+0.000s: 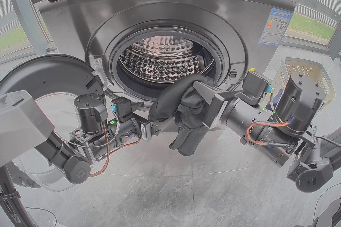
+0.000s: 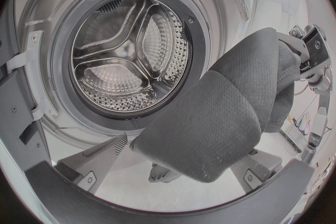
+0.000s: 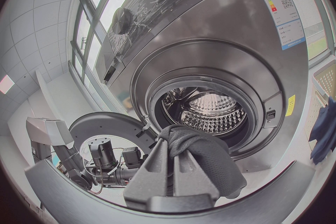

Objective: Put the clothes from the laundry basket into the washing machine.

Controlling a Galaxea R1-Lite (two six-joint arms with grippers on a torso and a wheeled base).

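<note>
Right gripper (image 3: 172, 147): fingers pressed together, pinching the black garment (image 1: 181, 103) just in front of the lower rim of the washing machine (image 1: 245, 22) opening. Left gripper (image 2: 185, 151): fingers spread wide, just below that opening, with the garment bulging between them. The garment is outside the opening and its tail hangs below the rim. The door (image 1: 46, 75) is swung wide to the left of the opening. Through the opening, the drum (image 1: 160, 61) shows perforated steel. The laundry basket (image 1: 312, 71), right of the opening, holds dark blue cloth (image 3: 323, 130).
</note>
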